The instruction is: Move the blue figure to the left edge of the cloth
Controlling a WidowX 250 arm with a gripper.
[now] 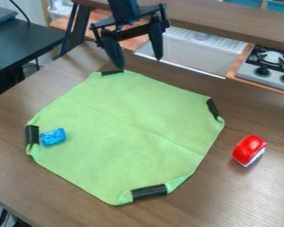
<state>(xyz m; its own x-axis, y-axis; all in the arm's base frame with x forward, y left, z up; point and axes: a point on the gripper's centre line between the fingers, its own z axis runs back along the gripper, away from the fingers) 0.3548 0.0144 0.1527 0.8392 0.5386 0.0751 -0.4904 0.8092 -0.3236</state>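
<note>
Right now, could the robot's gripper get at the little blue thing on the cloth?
Probably yes. The gripper hangs open and empty near the far corner of the cloth, and nothing covers the blue figure beside the black tape. How far the arm stretches, I can't tell.

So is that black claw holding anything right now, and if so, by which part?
Nothing is held: the gripper is open, with nothing between its fingers, and the blue figure lies on the green cloth.

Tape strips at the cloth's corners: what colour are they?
The tape strips are black, shown best in the camera view.
</note>
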